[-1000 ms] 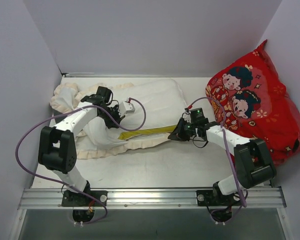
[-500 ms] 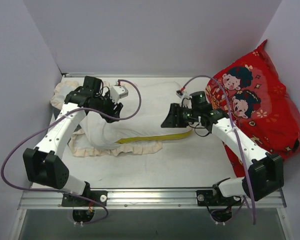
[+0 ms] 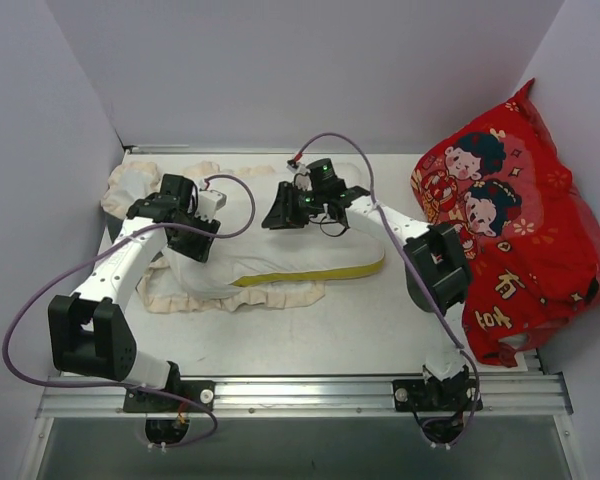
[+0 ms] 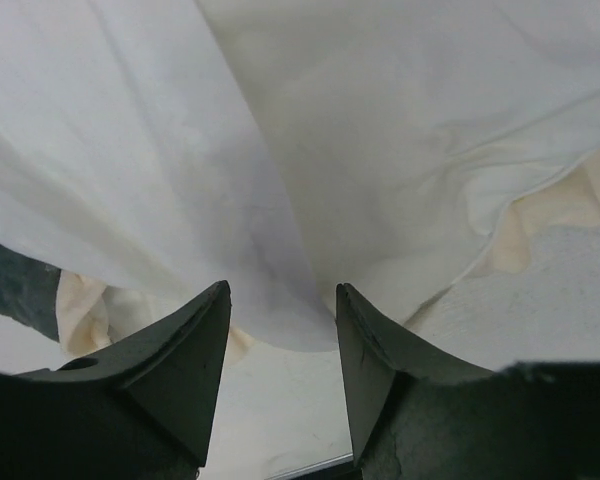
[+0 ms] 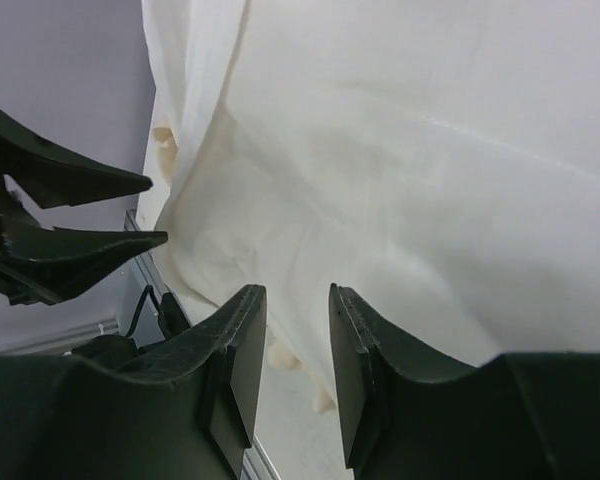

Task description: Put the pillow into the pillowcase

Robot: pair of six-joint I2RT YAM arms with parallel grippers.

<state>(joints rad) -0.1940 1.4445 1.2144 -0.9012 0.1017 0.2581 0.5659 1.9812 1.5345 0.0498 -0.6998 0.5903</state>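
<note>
The white pillow [image 3: 300, 225] lies across the middle of the table, its yellow strip [image 3: 310, 272] along the near edge. The pillowcase shows as cream ruffled frill [image 3: 230, 297] under the pillow's near-left side and bunched at the far left [image 3: 130, 190]. My left gripper [image 3: 202, 248] hangs open at the pillow's left end. In its wrist view white cloth [image 4: 380, 150] lies ahead of the gripper [image 4: 280, 290], with nothing between the fingers. My right gripper [image 3: 270, 218] is open over the pillow's middle. Its own view shows the gripper [image 5: 292, 290] empty above the pillow [image 5: 430, 150].
A large red cartoon cushion [image 3: 520, 220] leans against the right wall. Grey walls close in the left, far and right sides. A metal rail [image 3: 300, 395] runs along the near table edge. The left gripper's fingers [image 5: 80, 215] show at the left of the right wrist view.
Both grippers were shut a second ago and now stand open. The right arm swung left and farther back over the pillow. The left gripper rose and now hangs at the pillow's left end.
</note>
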